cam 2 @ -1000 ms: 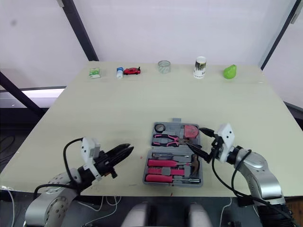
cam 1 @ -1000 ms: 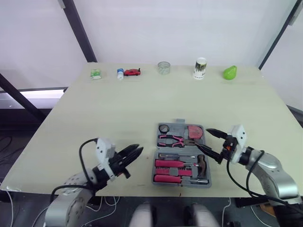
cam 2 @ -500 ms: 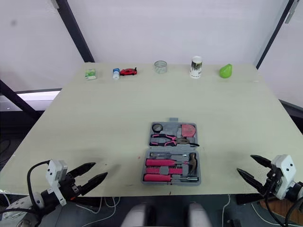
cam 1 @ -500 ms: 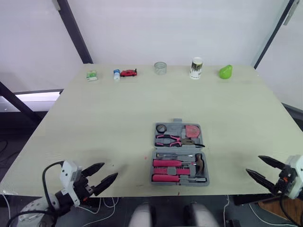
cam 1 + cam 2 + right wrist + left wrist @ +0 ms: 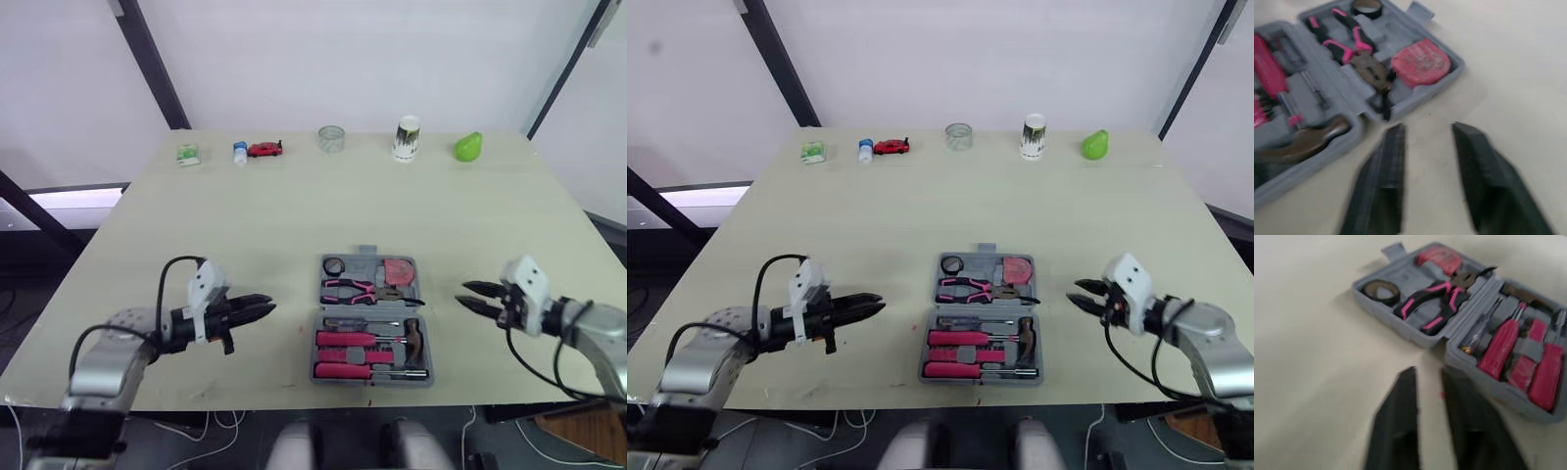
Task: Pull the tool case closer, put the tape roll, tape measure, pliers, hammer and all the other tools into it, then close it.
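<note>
The grey tool case [image 5: 373,304] lies open and flat near the table's front edge. Its far half holds the black tape roll [image 5: 336,265], the pink-handled pliers [image 5: 355,290] and the red tape measure [image 5: 399,271]. The near half holds pink-handled screwdrivers [image 5: 351,340] and the hammer [image 5: 416,339]. My left gripper [image 5: 266,307] hovers left of the case, pointing at it, fingers [image 5: 1398,421] nearly shut and empty. On the case's right, my right gripper [image 5: 466,296] points at it with a narrow gap between its fingers [image 5: 1476,166], holding nothing.
Along the table's far edge stand a small green box [image 5: 188,155], a little bottle [image 5: 240,154], a red toy car [image 5: 265,150], a clear cup [image 5: 331,140], a white can [image 5: 406,139] and a green pear [image 5: 467,148]. Bare tabletop [image 5: 294,215] lies beyond the case.
Both arms drew back toward the front edge, then came back beside the case. The left gripper has nearly shut; the right gripper's fingers have drawn much closer together.
</note>
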